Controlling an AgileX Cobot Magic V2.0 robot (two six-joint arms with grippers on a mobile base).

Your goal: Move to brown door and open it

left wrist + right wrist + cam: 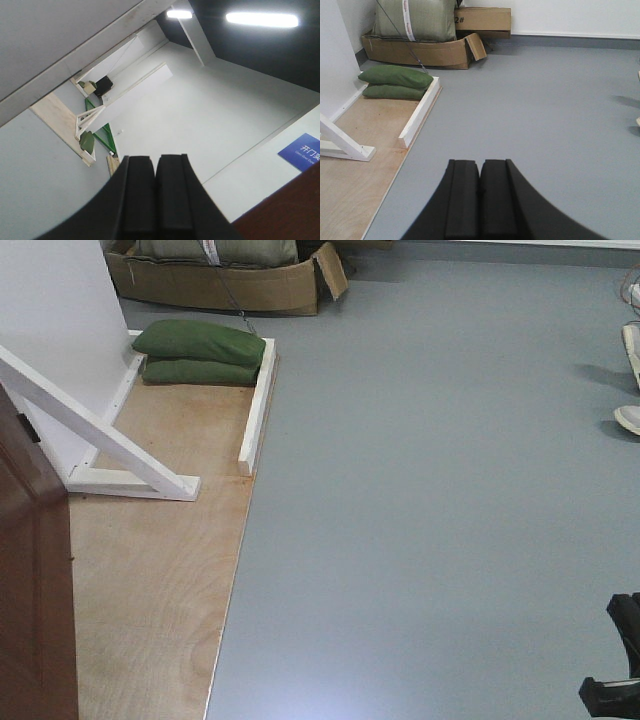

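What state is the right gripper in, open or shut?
Shut. On the right gripper, the two black fingers press together with nothing between them.

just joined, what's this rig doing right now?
Nothing is being handled. The brown door sits at the front view's left edge, handle out of frame, next to a white brace on a plywood base. Left claw and right claw are both shut and empty; neither touches the door.

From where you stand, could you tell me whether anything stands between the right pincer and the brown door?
Nothing visible does. Between the right pincer and the brown door at left lie only grey floor and plywood; the white brace and green sandbags sit farther back.
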